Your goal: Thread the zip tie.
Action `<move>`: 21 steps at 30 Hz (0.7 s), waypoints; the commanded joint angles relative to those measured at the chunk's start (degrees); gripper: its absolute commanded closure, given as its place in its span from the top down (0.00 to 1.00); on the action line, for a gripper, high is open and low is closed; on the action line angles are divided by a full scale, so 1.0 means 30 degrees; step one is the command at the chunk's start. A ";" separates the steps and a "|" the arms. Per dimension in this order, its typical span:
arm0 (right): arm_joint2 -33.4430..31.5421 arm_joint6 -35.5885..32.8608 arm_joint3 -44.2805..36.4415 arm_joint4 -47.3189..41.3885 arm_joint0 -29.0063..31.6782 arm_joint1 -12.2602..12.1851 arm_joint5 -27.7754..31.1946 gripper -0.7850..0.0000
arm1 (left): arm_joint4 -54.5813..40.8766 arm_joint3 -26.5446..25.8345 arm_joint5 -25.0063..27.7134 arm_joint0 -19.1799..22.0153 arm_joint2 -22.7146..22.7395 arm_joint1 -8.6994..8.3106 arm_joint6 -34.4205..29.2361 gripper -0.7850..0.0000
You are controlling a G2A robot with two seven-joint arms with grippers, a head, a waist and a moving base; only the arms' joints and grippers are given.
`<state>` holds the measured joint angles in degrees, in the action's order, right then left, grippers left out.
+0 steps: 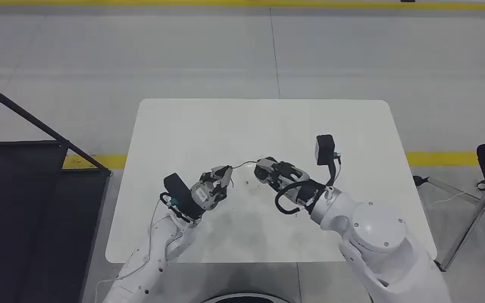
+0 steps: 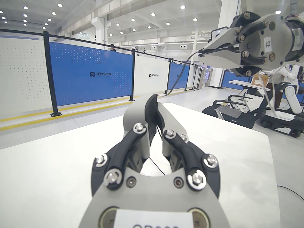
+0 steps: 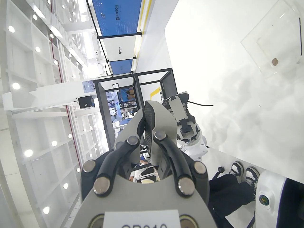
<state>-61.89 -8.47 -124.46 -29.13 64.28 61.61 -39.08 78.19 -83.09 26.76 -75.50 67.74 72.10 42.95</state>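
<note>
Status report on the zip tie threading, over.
Left gripper shut on thin black plastic zip tie. Right gripper shut on it too. Tie arcs between them above white table. Clear plastic sheet lies apart.

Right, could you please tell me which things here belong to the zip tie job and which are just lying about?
In the job: zip tie, held between left hand and right hand.
Lying about: clear tray on the table, brown scrap inside it.
</note>
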 commanded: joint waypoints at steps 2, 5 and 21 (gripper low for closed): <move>0.0036 -0.0108 0.0038 0.0121 -0.0089 0.0036 -0.0222 0.00 | 0.0000 0.0000 0.0000 0.0000 0.0000 0.0000 0.0000 0.00; 0.0014 -0.0060 0.0062 0.0045 -0.0077 0.0104 -0.0089 0.00 | 0.0000 0.0000 0.0000 0.0000 0.0000 0.0000 0.0000 0.00; -0.0201 0.0295 0.0108 -0.0044 0.0525 0.0399 0.0945 0.00 | 0.0000 0.0000 0.0000 0.0000 0.0000 0.0000 0.0000 0.00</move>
<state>-62.56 -7.54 -124.15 -29.37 65.86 62.78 -36.11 78.19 -83.09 26.76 -75.50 67.74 72.10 42.95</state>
